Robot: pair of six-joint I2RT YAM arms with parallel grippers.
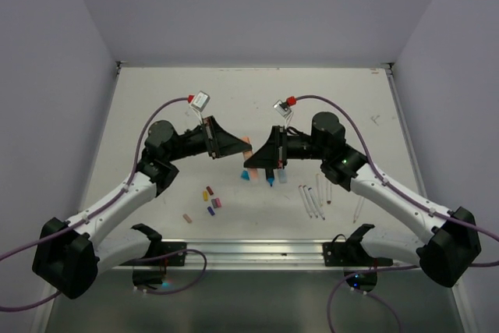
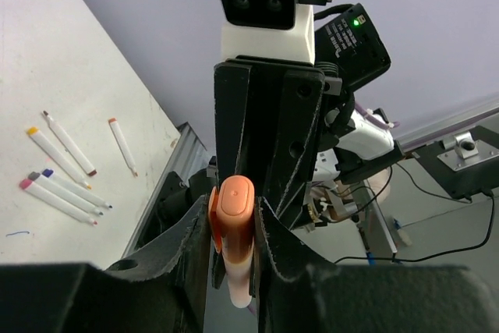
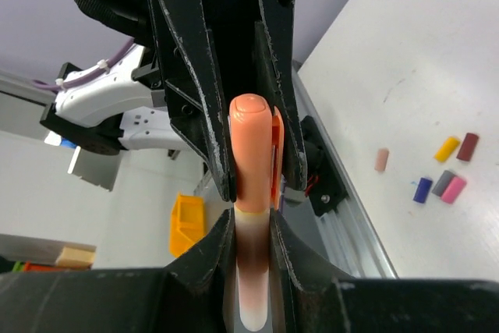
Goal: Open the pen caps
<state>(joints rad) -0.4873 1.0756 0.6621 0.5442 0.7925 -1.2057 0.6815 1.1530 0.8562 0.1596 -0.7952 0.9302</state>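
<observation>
At the near part of the table, just ahead of the arm bases, small caps lie loose and close together: a peach cap, a yellow cap, a dark red cap and a pink cap. To their right lie the thin white pens, coloured tips bare. Judged: that share of the task is done.

Further in, above mid-table, both arms meet on one marker.
- Left gripper: drawn narrow, one finger on each side of the orange marker cap.
- Right gripper: drawn narrow on the pale marker barrel, just below the cap.
- The two sets of fingers stand very close, nearly touching.
- The cap appears seated on the barrel, with no gap visible at the seam.

Step in hand, as judged: pulling this cap off.

Recommendations:
- Draw the two claws apart straight along the marker's axis, not sideways.
- Hold both grips firm, so the smooth barrel does not slide.
- Confirm that no finger straddles the seam, since that would clamp cap to barrel.
- Use a slight twist if the fit is tight.
- Watch the cap's clip, which sits on one side and could catch a finger.
</observation>
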